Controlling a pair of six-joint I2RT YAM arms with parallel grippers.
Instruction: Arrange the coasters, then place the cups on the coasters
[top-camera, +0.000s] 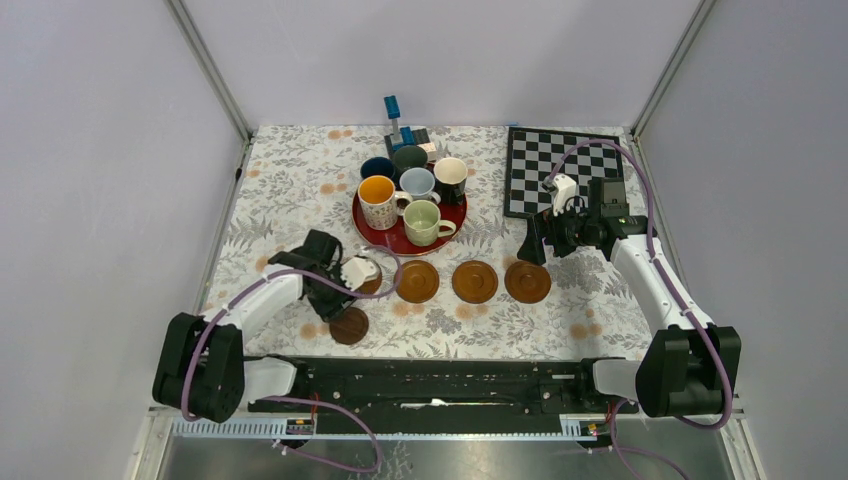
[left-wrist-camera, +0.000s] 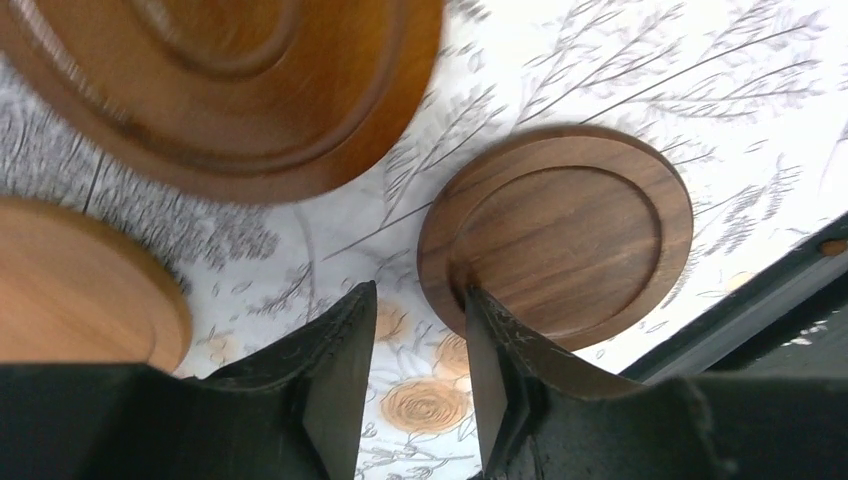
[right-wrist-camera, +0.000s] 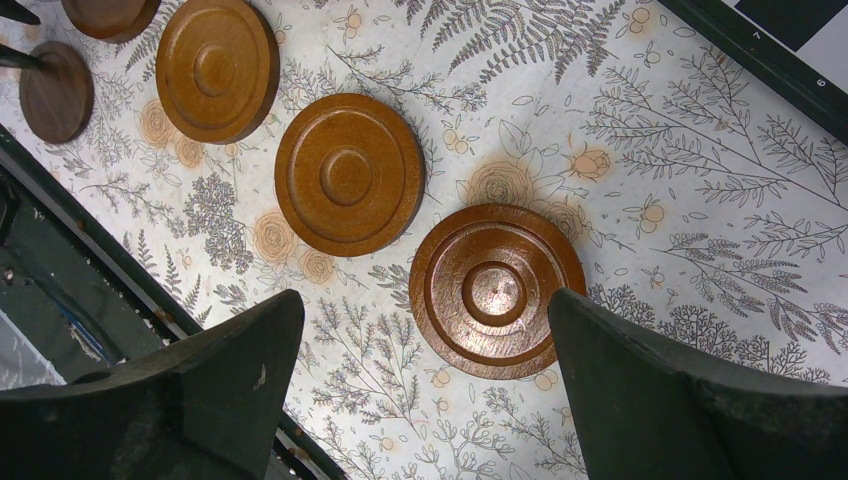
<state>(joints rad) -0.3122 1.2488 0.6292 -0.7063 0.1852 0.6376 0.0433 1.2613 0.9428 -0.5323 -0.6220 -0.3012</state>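
Three brown coasters (top-camera: 417, 281) (top-camera: 474, 281) (top-camera: 527, 282) lie in a row in front of the tray. A dark coaster (top-camera: 349, 326) lies nearer the front, and another (top-camera: 372, 282) is half hidden under my left wrist. My left gripper (top-camera: 338, 308) (left-wrist-camera: 418, 290) hangs low over the cloth, open by a narrow gap with cloth and the edge of the dark coaster between the fingers. Its right fingertip (left-wrist-camera: 478, 305) overlaps the rim of the dark coaster (left-wrist-camera: 555, 235). My right gripper (top-camera: 532, 250) (right-wrist-camera: 425, 300) is wide open above the rightmost coaster (right-wrist-camera: 497, 290). The cups (top-camera: 425, 222) stand bunched on the red tray (top-camera: 400, 242).
A chessboard (top-camera: 565, 170) lies at the back right, beside my right arm. A blue-topped block (top-camera: 395, 120) stands behind the tray. The black rail (top-camera: 430, 380) runs along the near edge, close to the dark coaster. In the left wrist view, two more coasters (left-wrist-camera: 220, 90) (left-wrist-camera: 80, 290) lie nearby.
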